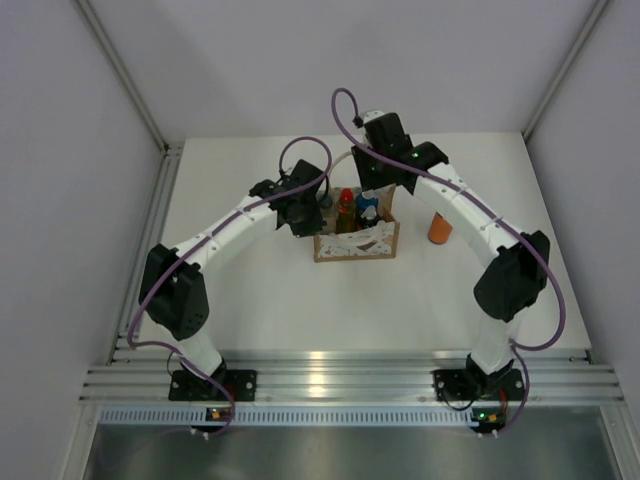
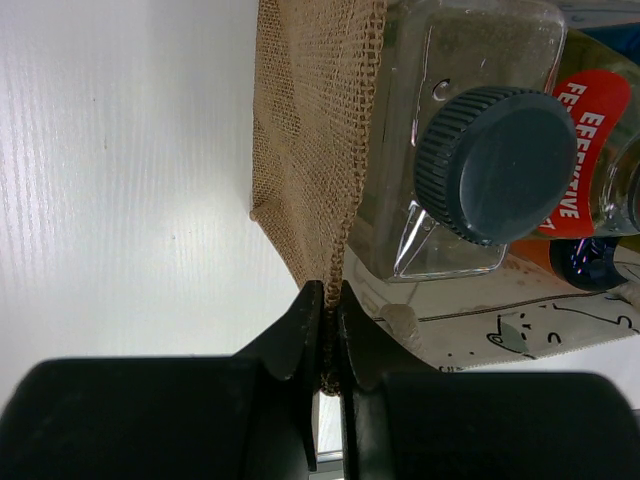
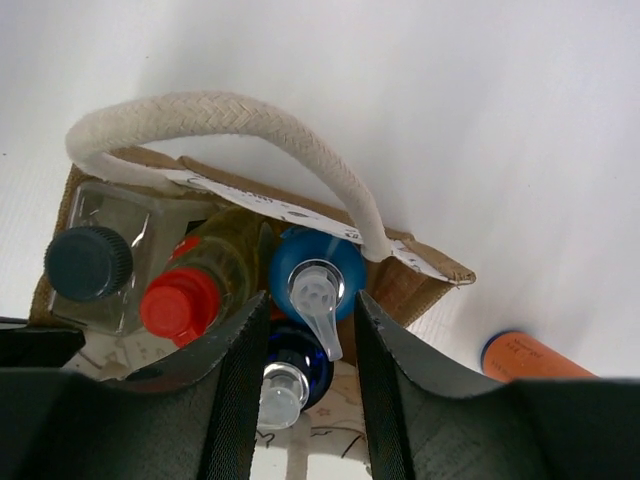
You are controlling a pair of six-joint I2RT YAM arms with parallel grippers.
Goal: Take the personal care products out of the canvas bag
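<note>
The tan canvas bag point(image 1: 358, 243) stands upright mid-table with bottles in it. My left gripper point(image 2: 333, 325) point(image 1: 308, 218) is shut on the bag's point(image 2: 310, 150) woven left rim. Beside that rim stands a clear bottle with a dark cap point(image 2: 495, 165), then a yellow-green bottle with a red cap point(image 3: 180, 305). My right gripper point(image 3: 312, 297) point(image 1: 372, 192) hangs over the bag, open. Its fingers straddle a blue pump-top bottle point(image 3: 318, 270) and a dark-blue pump-top bottle point(image 3: 292, 372); I see no firm contact. An orange bottle point(image 1: 439, 229) point(image 3: 525, 355) stands on the table right of the bag.
A cream rope handle point(image 3: 230, 120) arches over the bag's far side, just beyond my right fingers. White walls enclose the table point(image 1: 250, 300) on three sides. Both arms curve in from the near edge toward the bag.
</note>
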